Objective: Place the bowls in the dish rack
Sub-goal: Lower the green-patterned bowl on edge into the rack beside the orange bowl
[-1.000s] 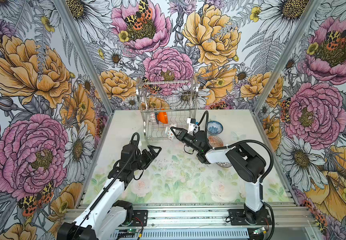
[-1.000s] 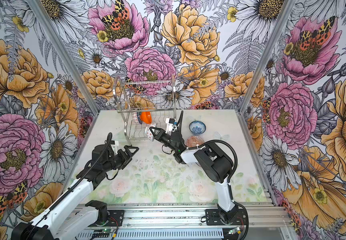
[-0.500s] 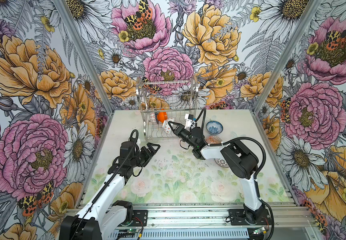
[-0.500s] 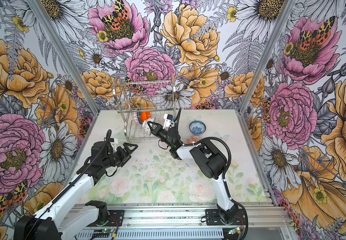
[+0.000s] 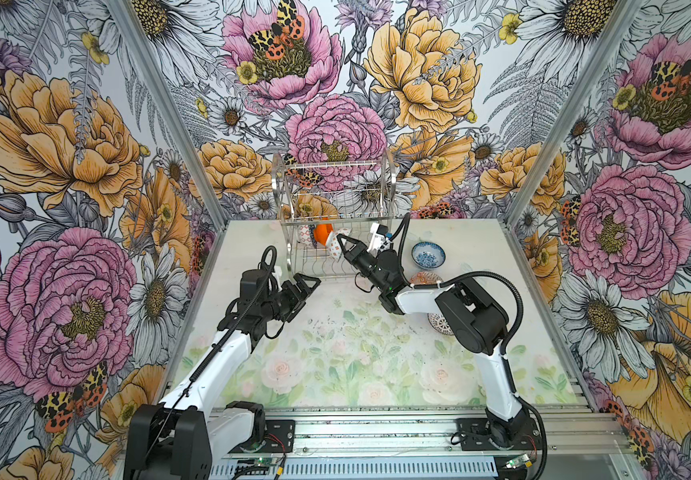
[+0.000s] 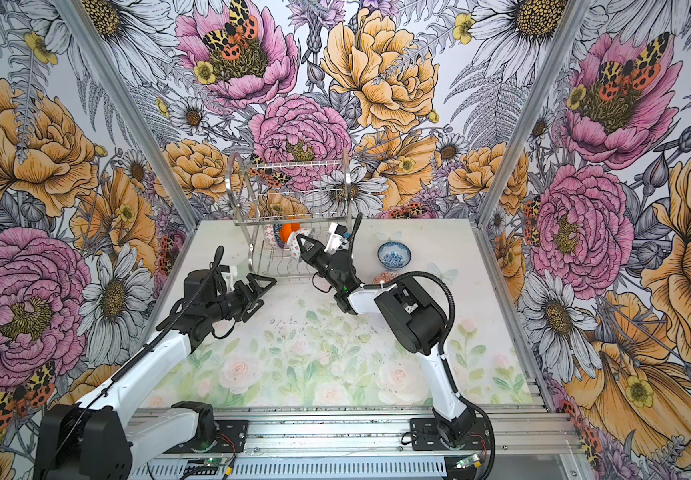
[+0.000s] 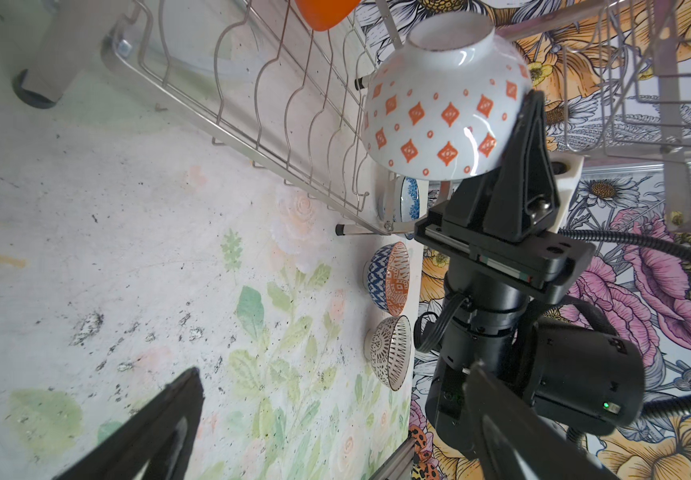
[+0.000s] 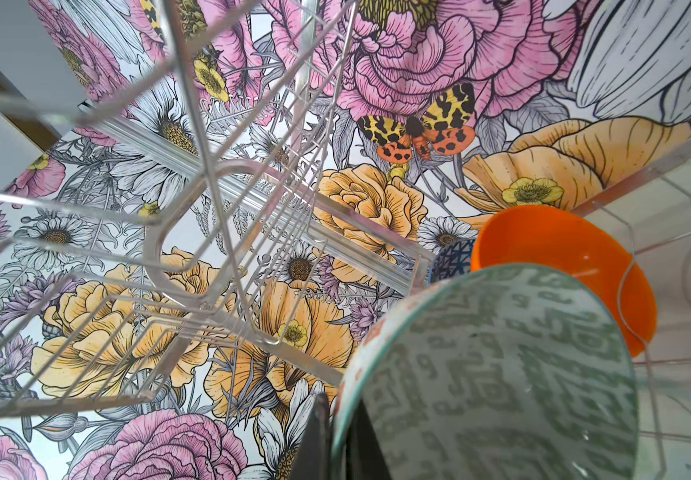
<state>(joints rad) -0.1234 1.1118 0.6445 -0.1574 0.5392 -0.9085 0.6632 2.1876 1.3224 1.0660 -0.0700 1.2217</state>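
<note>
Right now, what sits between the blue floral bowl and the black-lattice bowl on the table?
A third bowl, navy zigzag outside and orange-red inside, sits between the blue floral bowl and the lattice bowl. The left wrist view shows all three.

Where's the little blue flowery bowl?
In a top view the small blue-and-white floral bowl sits upright on the table, right of the silver wire dish rack.

The silver two-tier dish rack (image 5: pixel 335 192) at far centre holds a blue-patterned bowl (image 8: pixel 451 258) and a glossy orange bowl (image 5: pixel 322 232) on edge in its lower tier, the diamond-dotted bowl (image 7: pixel 439 112) held tilted by the right gripper just beside them, while a floral bowl (image 5: pixel 428 254), an orange-red bowl (image 5: pixel 425 277) and a black-lattice bowl (image 5: pixel 438 330) sit upright to its right.
</note>
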